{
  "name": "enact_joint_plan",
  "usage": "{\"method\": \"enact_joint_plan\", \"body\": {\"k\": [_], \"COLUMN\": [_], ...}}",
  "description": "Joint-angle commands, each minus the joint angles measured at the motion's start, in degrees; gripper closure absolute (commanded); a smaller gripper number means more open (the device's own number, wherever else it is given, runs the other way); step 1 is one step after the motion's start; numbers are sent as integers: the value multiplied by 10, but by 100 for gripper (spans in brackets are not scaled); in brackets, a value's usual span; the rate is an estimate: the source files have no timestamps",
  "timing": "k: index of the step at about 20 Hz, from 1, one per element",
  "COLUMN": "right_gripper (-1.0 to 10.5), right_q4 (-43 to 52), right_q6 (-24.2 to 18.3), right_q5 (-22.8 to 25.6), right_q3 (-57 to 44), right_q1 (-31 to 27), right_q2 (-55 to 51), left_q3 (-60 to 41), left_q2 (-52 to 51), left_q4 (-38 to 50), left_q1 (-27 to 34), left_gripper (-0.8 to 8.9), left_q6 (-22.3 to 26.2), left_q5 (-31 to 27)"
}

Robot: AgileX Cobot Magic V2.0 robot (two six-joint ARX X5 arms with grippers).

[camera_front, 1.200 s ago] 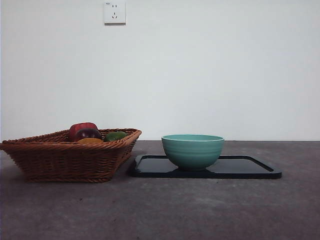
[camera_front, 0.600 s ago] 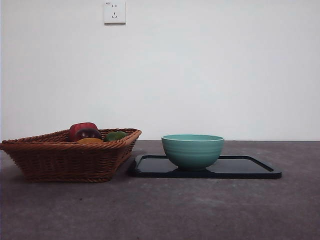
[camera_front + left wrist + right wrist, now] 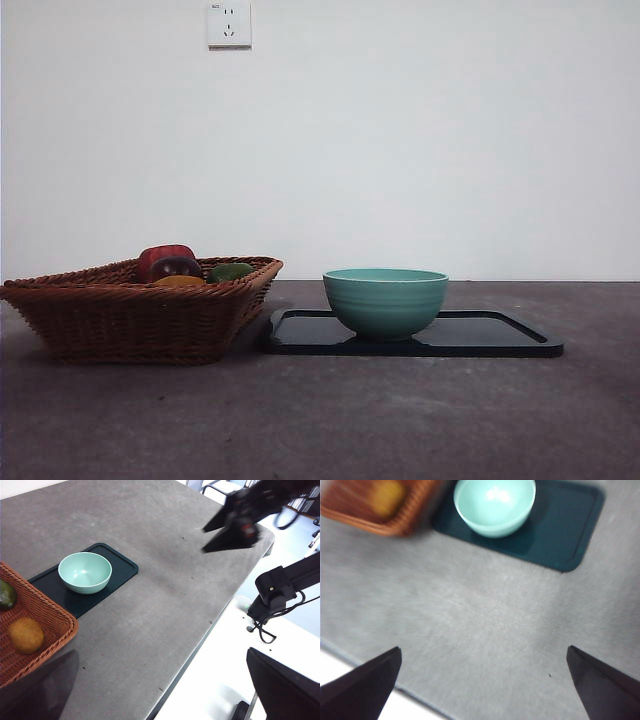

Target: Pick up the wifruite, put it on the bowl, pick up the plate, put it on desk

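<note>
Both claws spread wide and empty above the desk (image 3: 330,420); wifruite (image 3: 25,635) probably waits in the wicker basket (image 3: 130,320) beside the bowl (image 3: 385,300), ready for picking

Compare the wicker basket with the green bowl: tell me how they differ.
The basket is brown woven wicker with angular, sloping sides; the bowl is smooth pale teal ceramic and round. The basket holds fruit, including the orange-brown fruit, while the bowl is empty. The basket sits directly on the desk; the bowl stands on a dark tray. Both are upright, open-topped and untouched by either arm.
</note>
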Motion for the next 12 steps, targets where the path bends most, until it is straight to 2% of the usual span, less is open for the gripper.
{"method": "enact_joint_plan", "body": {"k": [1,5,12], "right_gripper": [346,346,346], "right_q4": [22,48,43], "right_q6": [8,-14,-50], "right_q5": [-6,-58,-59], "right_q3": [19,80,245], "right_q1": [1,-31,-100], "right_q2": [78,227,439], "left_q3": [7,7,7], "left_q2": [2,2,2], "left_q4": [6,7,7], "left_q1": [-3,-3,-3], "left_gripper": [219,219,219], "left_q6": [7,7,7], "left_q5": [2,2,2]}}
